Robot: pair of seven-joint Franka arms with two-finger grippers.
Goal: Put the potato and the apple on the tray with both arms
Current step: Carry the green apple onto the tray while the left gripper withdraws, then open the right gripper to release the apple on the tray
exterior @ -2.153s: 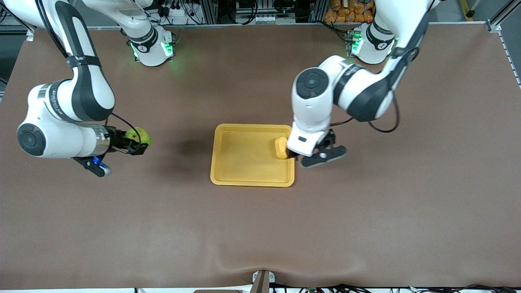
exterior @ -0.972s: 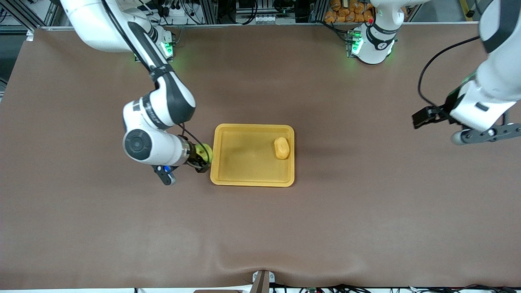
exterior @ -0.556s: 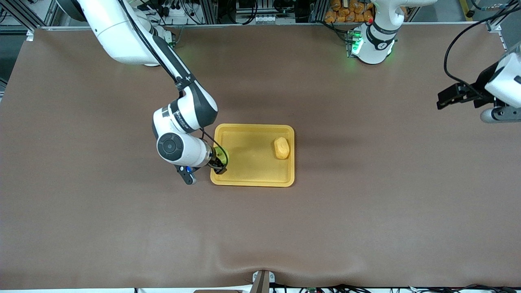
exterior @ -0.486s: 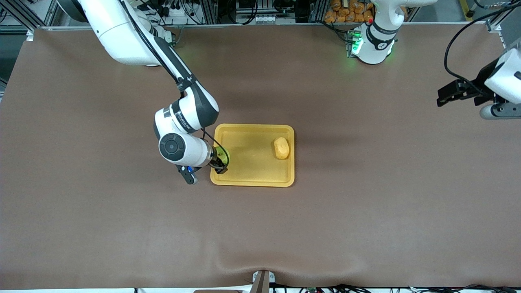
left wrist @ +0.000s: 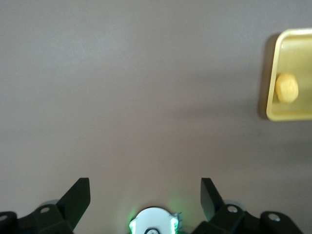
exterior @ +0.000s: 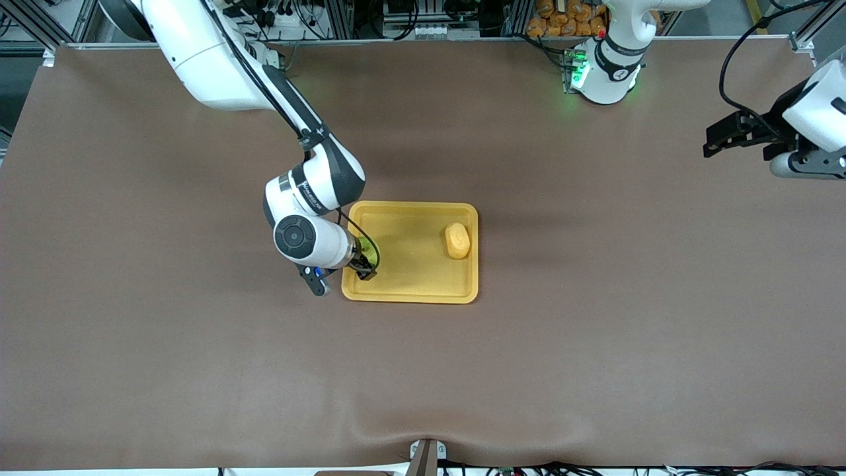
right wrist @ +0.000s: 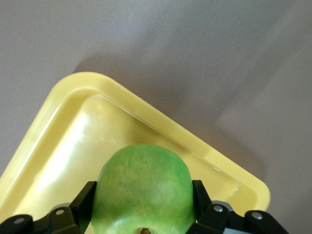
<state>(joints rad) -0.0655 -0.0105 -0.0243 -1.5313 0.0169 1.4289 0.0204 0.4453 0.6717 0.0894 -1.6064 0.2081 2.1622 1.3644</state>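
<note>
1. On my front feed, the right hand point(exterior: 365, 264) hangs over the corner of the tray point(exterior: 410, 291) that lies toward the right arm's end of the surface point(exterior: 198, 370) and nearer the front camera.
2. My right wrist feed shows that hand point(right wrist: 144, 209) pinching the apple point(right wrist: 144, 192), one finger pressed to each side of the green fruit, with the tray point(right wrist: 58, 146) floor and rim just under it.
3. On the front feed the apple point(exterior: 368, 254) shows only as a green sliver at the hand; I cannot tell whether it touches the tray floor.
4. The potato point(exterior: 457, 240) lies on the tray, close to the rim toward the left arm's end, well apart from the apple.
5. The left hand point(exterior: 720, 139) waits up in the air over bare surface at the left arm's end, well apart from the tray.
6. My left wrist feed shows its fingers point(left wrist: 78, 197) spread wide with nothing between them; farther off I see the tray point(left wrist: 271, 105) edge and the potato point(left wrist: 286, 87) resting inside it.
</note>
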